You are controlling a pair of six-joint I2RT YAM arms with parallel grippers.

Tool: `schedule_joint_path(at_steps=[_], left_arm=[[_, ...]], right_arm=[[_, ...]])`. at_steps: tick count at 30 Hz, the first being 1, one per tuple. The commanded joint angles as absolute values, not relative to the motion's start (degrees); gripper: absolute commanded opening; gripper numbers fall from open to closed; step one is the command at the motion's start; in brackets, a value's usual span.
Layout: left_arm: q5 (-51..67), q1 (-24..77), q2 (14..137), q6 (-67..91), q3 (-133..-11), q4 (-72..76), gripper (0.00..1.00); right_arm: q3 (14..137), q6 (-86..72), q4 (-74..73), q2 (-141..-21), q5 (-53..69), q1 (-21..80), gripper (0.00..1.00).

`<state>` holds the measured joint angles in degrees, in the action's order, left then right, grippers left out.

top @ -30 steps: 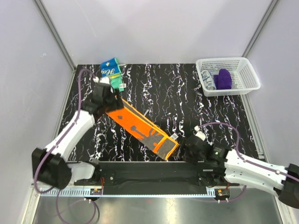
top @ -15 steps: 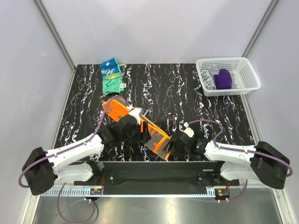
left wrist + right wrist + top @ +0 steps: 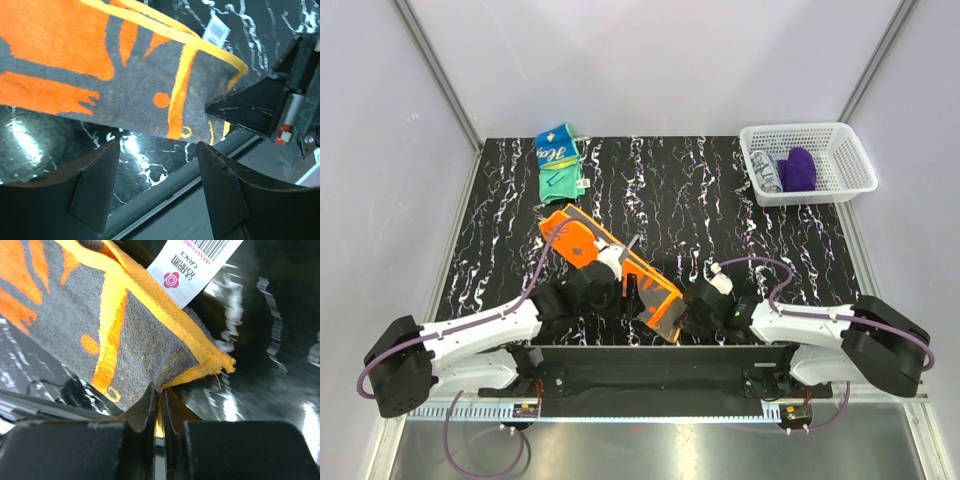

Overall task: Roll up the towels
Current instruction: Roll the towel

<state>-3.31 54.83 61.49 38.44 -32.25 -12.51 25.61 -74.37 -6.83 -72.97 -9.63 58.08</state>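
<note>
At the near corner of the orange towel, the right claw is pinched shut on the yellow-stitched hem, with a thin fold of cloth caught between its tips. A white printed label juts from the hem just beside that grip. Along the near long edge, left of the held corner, the left claw stands wide, its fingers spread before the grey-and-orange edge and gripping nothing. Whether they touch the cloth cannot be told.

The orange towel lies flat on the tabletop as a long strip, running diagonally away from both claws towards the far left. By its look it is light, soft terry: limp, not slippery, not fragile, and likely to sag or crease wherever it is unsupported. The two corners of the near short end are judged the best holds, so that the edge turns over evenly.

Beyond the far end of the orange towel, close by, lies the teal towel, folded. Far to the right of the orange towel stands a white basket.
</note>
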Motion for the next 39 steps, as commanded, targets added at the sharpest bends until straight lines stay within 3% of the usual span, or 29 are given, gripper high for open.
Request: schedule_joint_path(at_steps=[1, 9, 20, 27, 34, 39], left_arm=[[-5.9, 56.8, 60.3, 37.0, -32.3, -8.1, 0.67], [-3.0, 60.2, 65.5, 38.0, -32.3, 1.9, 0.66], [-0.4, 61.7, 73.5, 41.1, -29.5, 14.6, 0.65], [-3.0, 61.8, 67.9, 42.1, -25.1, 14.9, 0.63], [-4.5, 61.8, 59.3, 42.5, -21.8, 10.8, 0.63], [-4.5, 62.0, 52.6, 42.5, -19.3, 8.9, 0.63]], right_arm=[[26.5, -72.8, -18.3, -70.3, -12.6, 59.0, 0.08], [31.8, -71.2, -32.5, -65.6, -12.7, 59.1, 0.10], [42.9, -66.3, -35.3, -74.7, -12.4, 59.1, 0.14], [48.7, -63.7, -34.5, -82.2, -12.1, 59.1, 0.18], [53.8, -61.9, -33.0, -90.3, -12.2, 59.0, 0.33], [57.6, -60.9, -32.8, -94.7, -12.1, 59.1, 0.58]])
